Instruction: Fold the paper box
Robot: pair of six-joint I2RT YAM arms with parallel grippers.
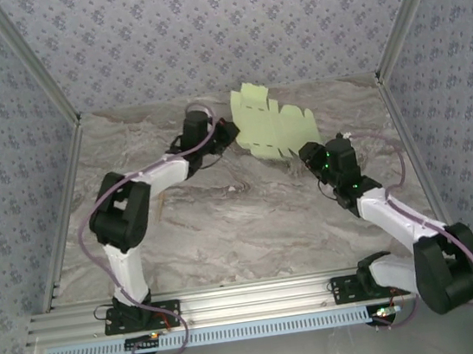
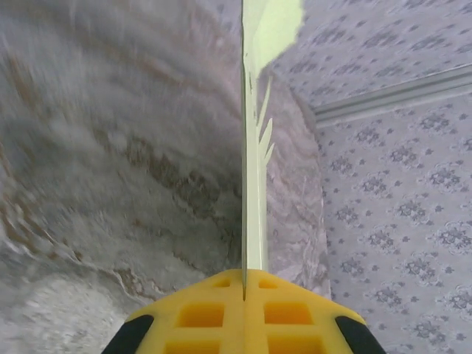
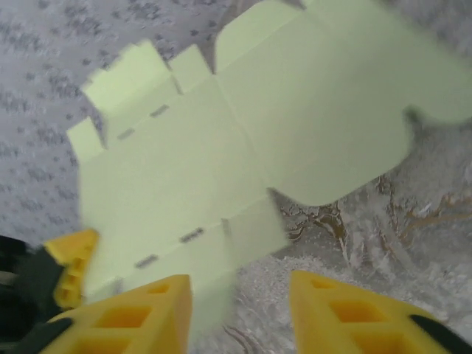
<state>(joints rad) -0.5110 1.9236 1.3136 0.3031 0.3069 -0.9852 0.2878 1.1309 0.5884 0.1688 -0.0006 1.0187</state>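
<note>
The paper box (image 1: pixel 272 125) is a flat pale-green die-cut sheet with flaps and tabs, held up off the marble table near the back. My left gripper (image 1: pixel 231 136) is shut on its left edge; in the left wrist view the sheet (image 2: pixel 253 214) runs edge-on straight out from between the closed yellow fingers (image 2: pixel 199 313). My right gripper (image 1: pixel 306 155) stands open just below the sheet's right side. In the right wrist view the sheet (image 3: pixel 243 147) spreads wide ahead, its lower flap reaching down beside the left finger (image 3: pixel 140 313), with the jaws apart and not clamped on it.
The marble table (image 1: pixel 252 227) is enclosed by patterned wallpaper walls (image 1: pixel 199 25) at the back and both sides. Aluminium rails (image 1: pixel 236 304) run along the near edge where both arm bases are bolted.
</note>
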